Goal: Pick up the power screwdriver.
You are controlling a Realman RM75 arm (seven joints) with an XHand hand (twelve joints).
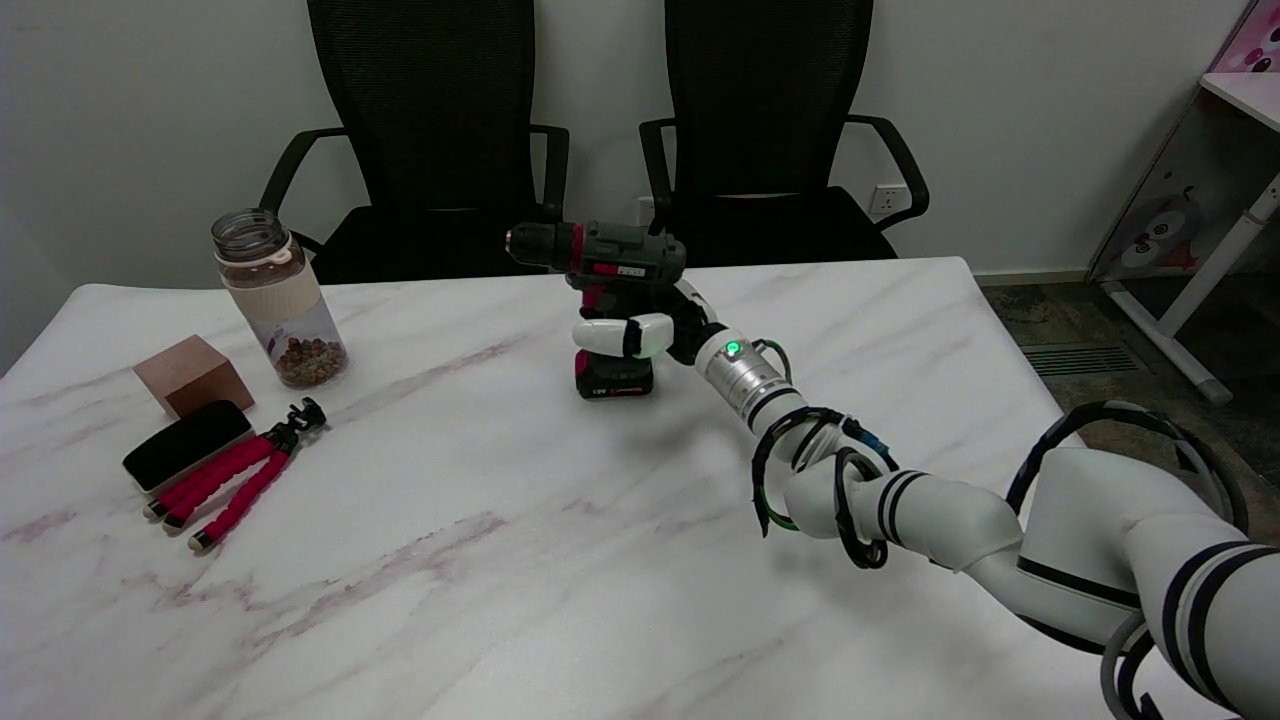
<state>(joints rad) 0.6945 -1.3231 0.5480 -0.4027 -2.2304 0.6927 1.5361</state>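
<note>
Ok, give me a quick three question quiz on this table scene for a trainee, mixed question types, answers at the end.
1. True or false: the right hand grips the handle of the dark green and red power screwdriver.
2. What lies touching the red-legged mini tripod? A) black rectangular pad B) clear plastic bottle C) brown wooden block
3. Fill in: the bottle holds brown ____ at its bottom.

Key: 1 true; 2 A; 3 bits, kind unclear.

no legible text, screwdriver (605, 270) labels blurred
</note>
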